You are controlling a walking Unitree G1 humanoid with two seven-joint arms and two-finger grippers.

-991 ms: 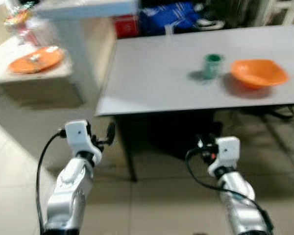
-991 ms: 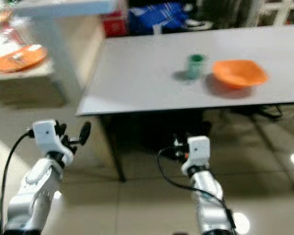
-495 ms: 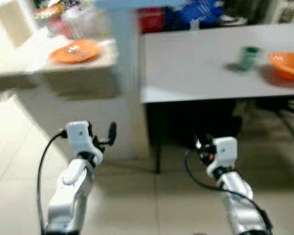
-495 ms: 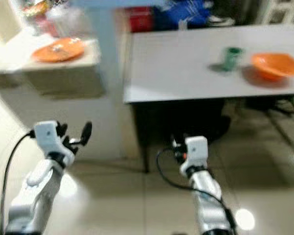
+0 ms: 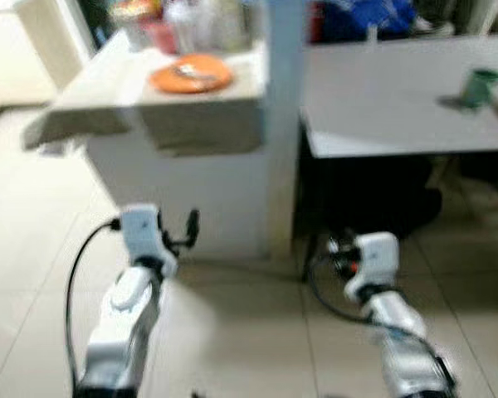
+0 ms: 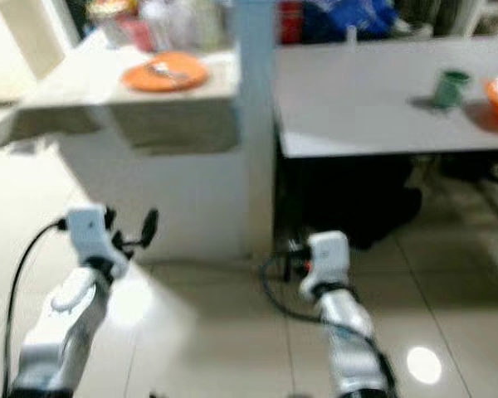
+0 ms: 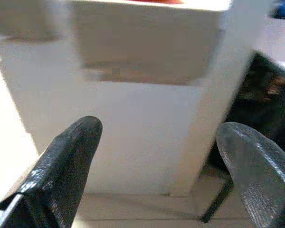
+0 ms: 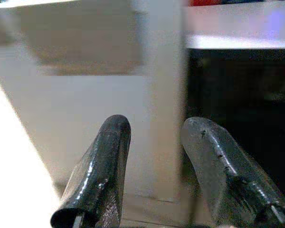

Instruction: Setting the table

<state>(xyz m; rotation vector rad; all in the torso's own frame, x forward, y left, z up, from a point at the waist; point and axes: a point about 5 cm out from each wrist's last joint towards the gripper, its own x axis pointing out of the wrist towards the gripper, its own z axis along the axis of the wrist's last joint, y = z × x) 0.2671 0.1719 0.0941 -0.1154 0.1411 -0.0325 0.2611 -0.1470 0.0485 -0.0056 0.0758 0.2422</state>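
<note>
Black left fingers [image 7: 71, 166] wide apart, right fingers [image 8: 104, 166] narrowly parted, both empty before white counter [image 5: 191, 157].

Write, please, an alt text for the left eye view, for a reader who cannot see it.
An orange plate lies on a pale counter ahead, with a grey table carrying a green cup to its right. Below, both silver arms reach forward over the tiled floor, left gripper open and empty.

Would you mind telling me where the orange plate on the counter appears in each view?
Left eye view: orange plate lies upper middle-left, on the counter top.
Right eye view: same plate, upper left, on the counter.
Left wrist view: a red-orange sliver at the counter's top edge, too little to tell.
Right wrist view: cannot make it out.
Shared landmark: the white pillar between counter and table.
</note>
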